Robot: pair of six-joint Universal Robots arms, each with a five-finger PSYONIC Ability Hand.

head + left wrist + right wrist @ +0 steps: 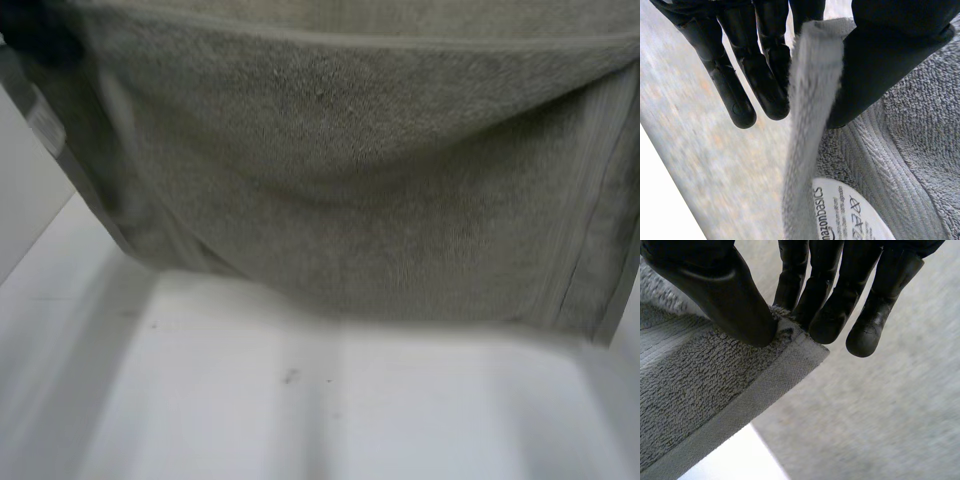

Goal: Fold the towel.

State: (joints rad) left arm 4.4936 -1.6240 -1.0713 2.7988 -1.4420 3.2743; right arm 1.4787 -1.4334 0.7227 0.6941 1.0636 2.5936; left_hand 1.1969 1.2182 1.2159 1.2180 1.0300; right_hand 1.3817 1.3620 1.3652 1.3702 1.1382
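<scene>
Grey towel [340, 200], one; left hand [885, 65], right hand [832, 295].

The grey terry towel [340, 190] is spread wide and raised in front of the camera, above the white table [320, 420]. A flat hem band runs across the towel near its top, and a ribbed border runs down each side. The bottom edge slopes, with the lower corner nearer the table's left edge sitting higher than the corner on the right side. Contact between towel and table cannot be determined. A small dark mark [290, 376] lies on the bare table surface, on the near side of the towel's bottom edge.
</scene>
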